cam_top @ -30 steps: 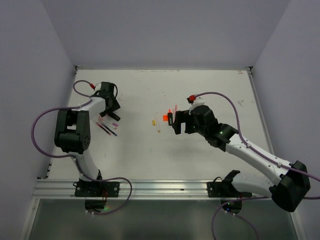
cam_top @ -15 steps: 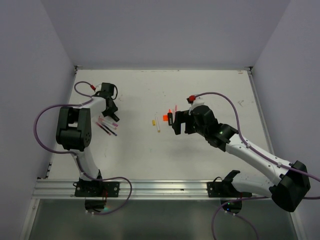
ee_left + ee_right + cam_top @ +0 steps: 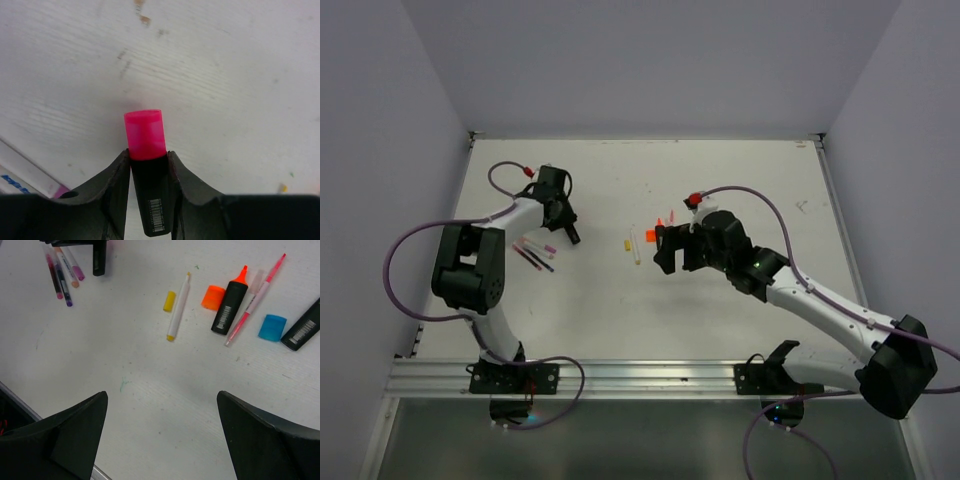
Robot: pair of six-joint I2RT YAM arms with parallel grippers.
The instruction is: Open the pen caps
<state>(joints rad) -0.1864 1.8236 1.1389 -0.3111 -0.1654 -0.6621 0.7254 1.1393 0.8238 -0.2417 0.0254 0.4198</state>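
Note:
My left gripper [image 3: 148, 153] is shut on a stubby black highlighter [image 3: 153, 200], both fingers pressing its body just below its pink cap [image 3: 145, 132], which points away over the table. In the top view this gripper [image 3: 570, 229] is left of centre. My right gripper [image 3: 161, 396] hangs open above the table with nothing in it. Beyond it lie a loose yellow cap [image 3: 169, 301], a white pen [image 3: 178, 307], a loose orange cap [image 3: 214, 297], an uncapped orange-tipped highlighter [image 3: 229, 306], a thin pink pen [image 3: 252, 302], a loose blue cap [image 3: 272, 327] and another black highlighter [image 3: 302, 330].
Several thin capped pens [image 3: 535, 255] lie side by side below the left gripper, also seen in the right wrist view as thin pens [image 3: 62, 270] at upper left. The table's metal front rail [image 3: 620, 375] runs along the near edge.
The left gripper has swung to the right and closed on the pink-capped highlighter. The right gripper has drifted slightly left and stays open.

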